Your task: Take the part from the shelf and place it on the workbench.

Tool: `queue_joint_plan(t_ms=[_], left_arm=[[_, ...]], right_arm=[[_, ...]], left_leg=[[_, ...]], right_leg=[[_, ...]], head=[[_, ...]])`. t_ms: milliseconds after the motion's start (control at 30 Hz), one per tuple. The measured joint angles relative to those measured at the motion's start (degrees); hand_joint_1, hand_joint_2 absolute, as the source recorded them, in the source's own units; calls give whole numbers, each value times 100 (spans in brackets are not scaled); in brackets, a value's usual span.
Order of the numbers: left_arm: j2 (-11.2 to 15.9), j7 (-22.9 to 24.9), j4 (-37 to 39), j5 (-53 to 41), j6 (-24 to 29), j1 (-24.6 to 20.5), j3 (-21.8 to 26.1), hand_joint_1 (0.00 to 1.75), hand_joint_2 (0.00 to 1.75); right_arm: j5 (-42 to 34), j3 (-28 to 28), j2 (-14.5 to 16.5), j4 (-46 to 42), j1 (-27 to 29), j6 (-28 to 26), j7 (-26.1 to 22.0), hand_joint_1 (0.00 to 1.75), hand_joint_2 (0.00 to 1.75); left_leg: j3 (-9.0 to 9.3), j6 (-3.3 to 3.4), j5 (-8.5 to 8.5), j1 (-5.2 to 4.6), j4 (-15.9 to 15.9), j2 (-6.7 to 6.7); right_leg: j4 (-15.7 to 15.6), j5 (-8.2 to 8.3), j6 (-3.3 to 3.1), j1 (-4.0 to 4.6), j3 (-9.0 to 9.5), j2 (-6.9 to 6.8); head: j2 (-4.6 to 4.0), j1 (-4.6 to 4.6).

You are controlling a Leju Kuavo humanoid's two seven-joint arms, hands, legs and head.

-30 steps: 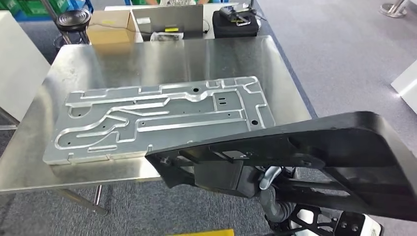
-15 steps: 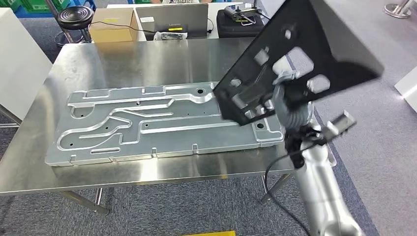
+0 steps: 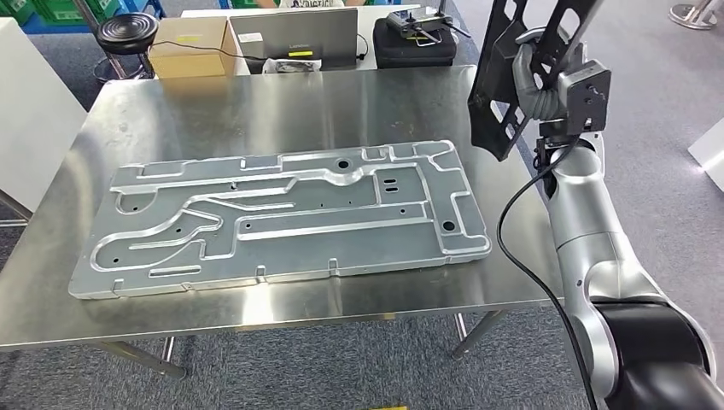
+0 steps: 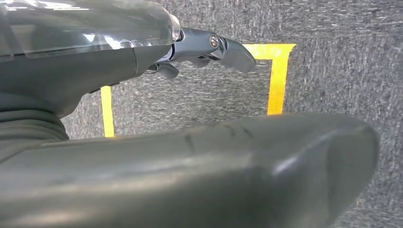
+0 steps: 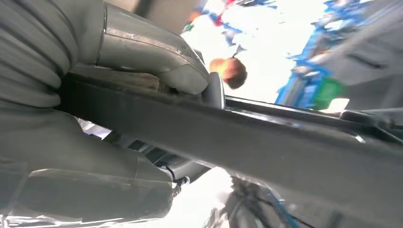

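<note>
Part held up beside table

Right hand (image 3: 536, 73) grips the black flat perforated metal part (image 3: 499, 81), nearly upright above the right edge of the steel table (image 3: 256, 102), beside the large silver ribbed plate (image 3: 282, 213). Left hand (image 4: 209, 47) holds nothing, fingers apart.

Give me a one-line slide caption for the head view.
Right hand holds the black part upright beside the steel workbench, where a large metal plate lies.
</note>
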Motion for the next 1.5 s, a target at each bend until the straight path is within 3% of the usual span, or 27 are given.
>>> queue_joint_plan(t_ms=[67,133,233,267,300,333,400,467,567,633,733,767,800,833,933,1000,1133,1167,1233,1300,1333,1367,1433,1500], left_arm=[[2,1,0,-22,-1,-6,-6,0,0],[3,-8,0,-45,-5,-27,-20,0,0],[1,-32,0,-66,-27,-77,-49,0,0],[-2,-45,0,-70,-36,-87,-60,0,0],[-9,-59,0,-69,-43,-93,-69,0,0],[-20,-72,0,-69,-48,-99,-76,0,0],[-52,-92,0,-68,-55,-110,-83,0,0],[-75,-103,0,-64,-58,-125,-85,0,0],[-103,-105,5,-49,-59,-118,-85,0,0],[-120,-109,10,-43,-63,-108,-85,0,0],[-126,-127,12,-36,-82,-87,-85,0,0],[-126,-132,13,-34,-86,-75,-85,0,0],[-127,-136,13,-34,-89,-65,-85,0,0],[-128,-140,13,-34,-92,-57,-85,0,0],[-131,-185,16,-48,-116,-51,-85,0,0],[-136,-223,22,-69,-144,-56,-87,0,0],[-163,-287,31,-102,-175,-56,-100,0,0],[-169,-303,32,-102,-180,-62,-103,0,0],[-173,-339,33,-104,-190,-71,-104,0,0],[-173,-382,33,-121,-203,-72,-109,0,0],[-173,-400,33,-135,-211,-74,-113,0,0],[-174,-414,33,-152,-223,-77,-118,0,0],[-191,-422,35,-180,-250,-92,-133,0,0],[-215,-416,40,-191,-271,-117,-157,0,0]], right_arm=[[393,147,10,158,-110,-218,86,175,175],[847,374,63,336,-254,-441,171,175,175],[1702,876,285,714,-487,-723,416,175,175],[2017,1087,407,882,-535,-766,529,175,175],[2317,1304,541,1050,-567,-776,639,175,175],[2601,1528,687,1214,-588,-760,739,175,175],[3093,1967,1009,1517,-642,-657,930,175,175],[3467,2386,1325,1803,-704,-497,1114,175,175],[3778,2915,1723,2148,-745,-294,1339,175,175],[3890,3156,1921,2305,-773,-178,1476,175,175],[3982,3372,2101,2482,-779,6,1688,175,175],[3999,3430,2140,2534,-757,41,1733,175,175],[4010,3480,2170,2577,-736,58,1756,175,175],[4016,3523,2193,2614,-723,66,1773,175,175],[4005,3590,2232,2690,-732,140,1868,175,175],[4004,3606,2240,2737,-726,202,1988,175,175],[4089,3643,2250,2848,-699,278,2300,175,175],[4111,3649,2251,2874,-695,301,2371,175,175],[4153,3661,2252,2934,-665,356,2497,175,175],[4195,3675,2253,2989,-609,397,2606,175,175],[4214,3683,2254,3008,-587,403,2644,175,175],[4233,3691,2256,3023,-575,403,2676,175,175],[4274,3701,2260,3036,-571,403,2715,175,175],[4313,3711,2268,3047,-565,410,2730,175,175]], left_leg=[[5,49,-4,6,-43,0],[34,98,3,28,-89,4],[63,133,-8,41,-110,16],[76,133,-17,44,-109,19],[93,126,-30,47,-107,21],[115,113,-44,51,-103,21],[153,70,-81,56,-90,19],[149,13,-104,44,-72,11],[126,-90,-107,51,-85,0],[64,-154,-215,73,64,2],[-395,-213,-703,88,1083,7],[-570,-226,-813,91,1426,7],[-666,-236,-816,95,1588,8],[-653,-240,-706,99,1520,8],[-162,-217,-161,107,426,13],[20,-157,-82,95,43,8],[46,-11,-75,100,4,1],[53,21,-68,108,-7,3],[56,57,-70,107,-12,5],[61,68,-74,101,-12,3],[67,70,-76,97,-12,-1],[77,70,-76,91,-12,-6],[94,59,-80,75,-12,-14],[100,15,-80,75,-18,-15]], right_leg=[[6,-19,57,-9,-17,2],[217,-159,111,-21,-112,2],[1253,-585,173,-49,-652,-2],[1531,-629,184,-61,-823,-3],[1624,-570,188,-71,-908,-6],[1489,-406,184,-79,-884,-9],[762,32,158,-89,-593,-10],[183,237,114,-67,-356,-4],[50,225,5,-26,-315,-2],[-1,237,-86,-36,-280,-18],[-24,228,-174,-25,-244,-34],[-22,222,-182,-17,-238,-28],[-18,215,-184,-12,-231,-20],[-9,206,-180,-10,-223,-13],[62,143,-123,3,-209,8],[97,119,-70,27,-224,17],[205,23,44,20,-258,17],[413,-106,74,9,-349,16],[1133,-458,121,-12,-695,13],[1677,-610,134,-20,-972,12],[1648,-527,124,-18,-964,12],[1386,-352,98,-12,-838,12],[565,7,5,22,-426,-1],[83,142,-65,69,-196,-21]], head=[[0,0],[0,1],[0,1],[0,1],[0,1],[0,1],[0,1],[0,0],[0,-2],[0,-1],[0,-1],[0,-1],[0,-1],[0,-1],[0,-1],[0,-1],[0,1],[0,1],[0,1],[0,1],[0,1],[0,1],[0,1],[0,1]])
